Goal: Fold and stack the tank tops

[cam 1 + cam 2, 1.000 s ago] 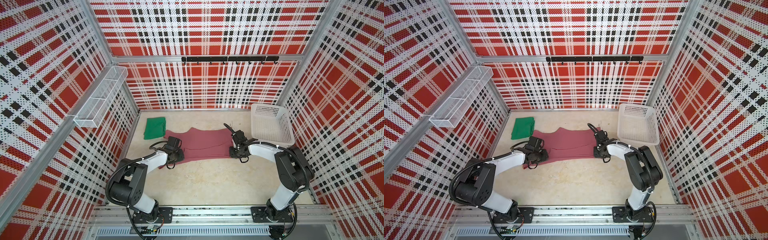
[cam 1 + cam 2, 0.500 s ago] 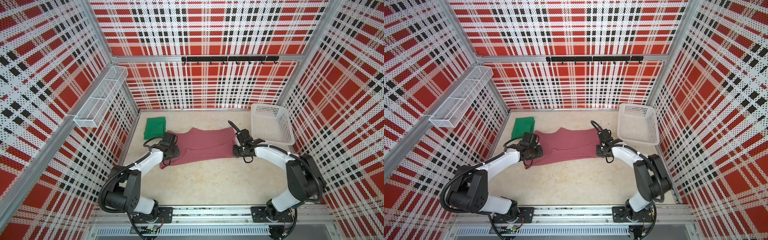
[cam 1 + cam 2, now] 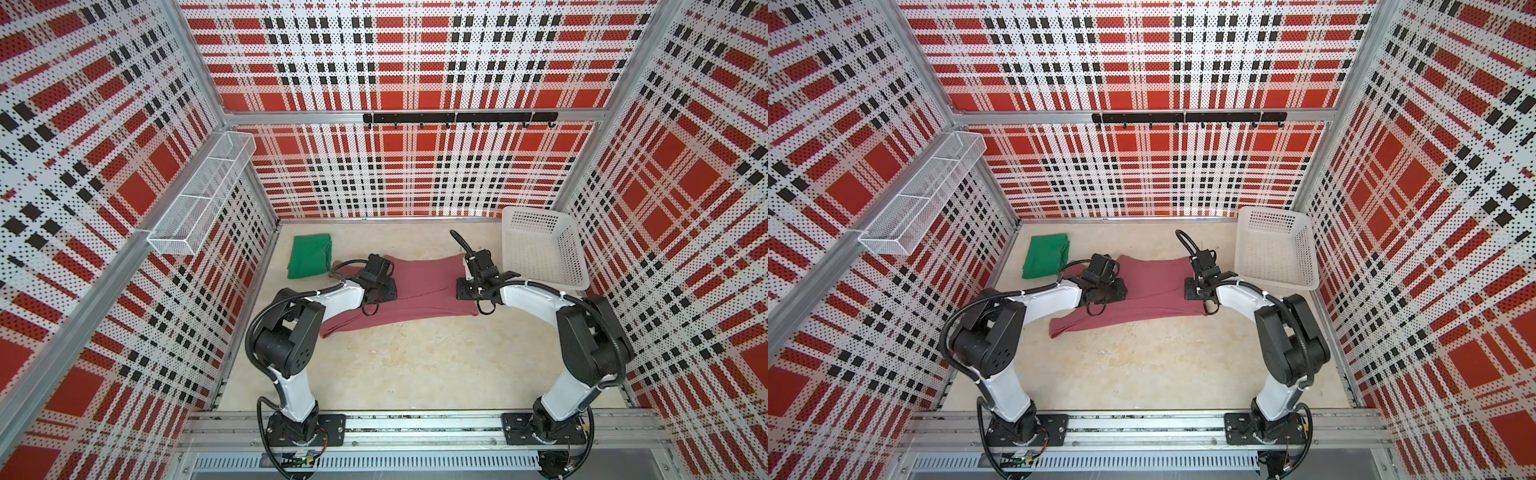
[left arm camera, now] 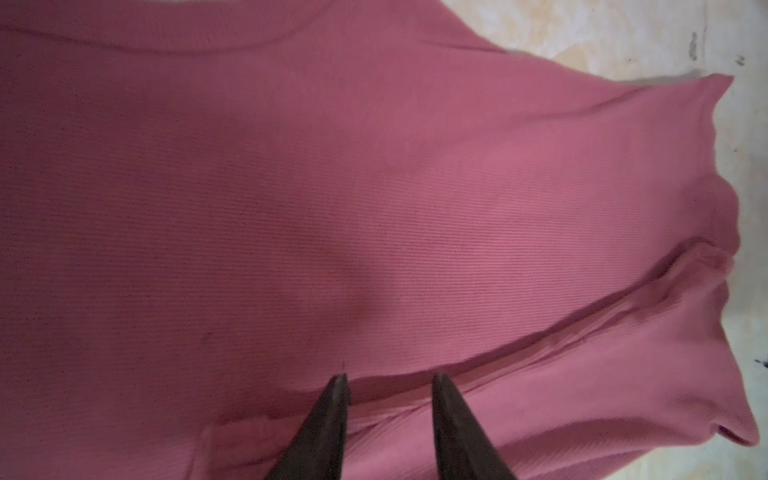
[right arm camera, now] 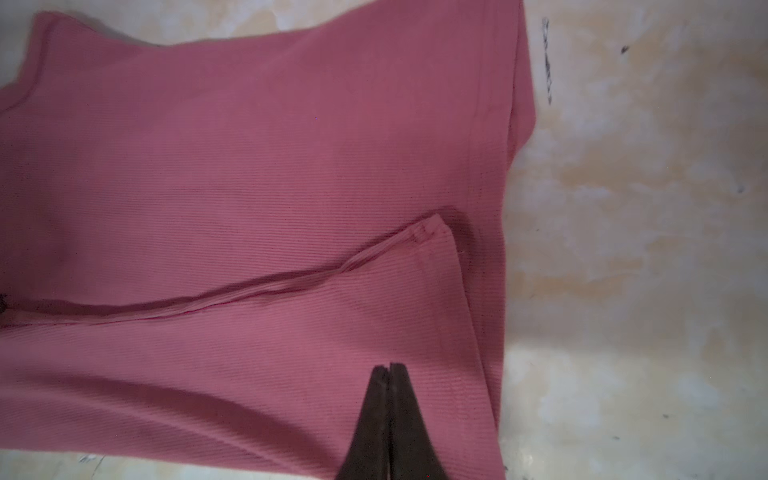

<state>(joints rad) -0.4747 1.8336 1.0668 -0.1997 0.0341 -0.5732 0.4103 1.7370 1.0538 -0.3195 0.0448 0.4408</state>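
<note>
Cloth: I judge pink tank top point(image 3: 424, 286) soft, limp; grab its folded edge.
Left gripper point(image 4: 390, 380): apart.
Right gripper point(image 5: 389, 368): together, nothing visibly held.

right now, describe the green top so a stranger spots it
From the white basket at the far right, look across to the far left corner. The green tank top lies there, a folded rectangle, unlike the pink tank top spread beside it.

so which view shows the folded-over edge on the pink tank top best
The right wrist view: the folded edge of the pink tank top runs unbroken to its corner. The left wrist view shows a blurrier stretch; in both top views it is only a faint crease.
</note>
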